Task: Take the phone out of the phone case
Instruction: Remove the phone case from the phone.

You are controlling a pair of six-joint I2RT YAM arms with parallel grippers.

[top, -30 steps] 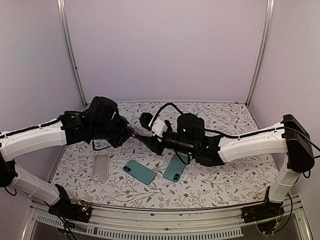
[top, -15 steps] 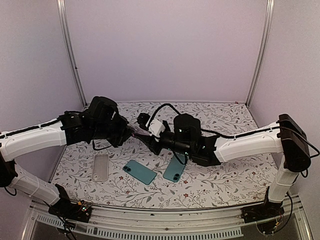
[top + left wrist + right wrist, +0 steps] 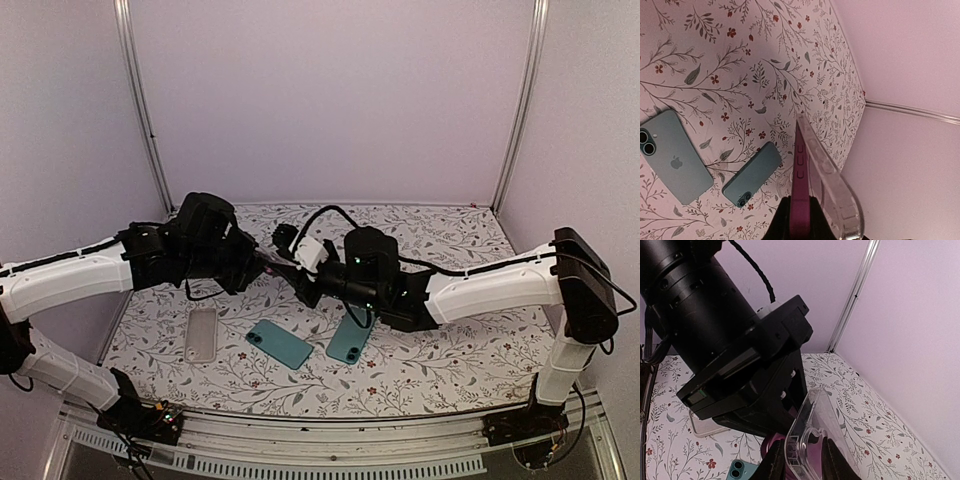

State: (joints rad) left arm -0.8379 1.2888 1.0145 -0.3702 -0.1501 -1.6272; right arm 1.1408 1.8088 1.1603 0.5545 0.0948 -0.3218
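Left claw: My left claw [image 3: 799,225] was clenched on one end of the pink phone [image 3: 800,192], holding it on edge in the air above the table [image 3: 440,365].
Spare case: A spare case [image 3: 201,334], clear and with nothing in it, lay flat on the floral table toward its left side, well apart from both my claws.
Left teal phone: The left teal phone [image 3: 280,343] lay back up and angled, its lenses showing, near the spare case but not touching it.
Pink phone: It hung between my two arms, over the middle of the table, with its thin side and buttons turned to my left wrist camera.
Clear case: The clear case [image 3: 832,195] met the phone at the far tip and stood away from it nearer my left claw, leaving a wedge of gap.
Right teal phone: The right teal phone [image 3: 349,337] lay flat and back up, near the other teal one and apart from it.
Right claw: My right claw [image 3: 802,462] had a finger on either side of the clear case's corner, by the camera cut-out. I could not tell whether it pinched the case or only bracketed it.
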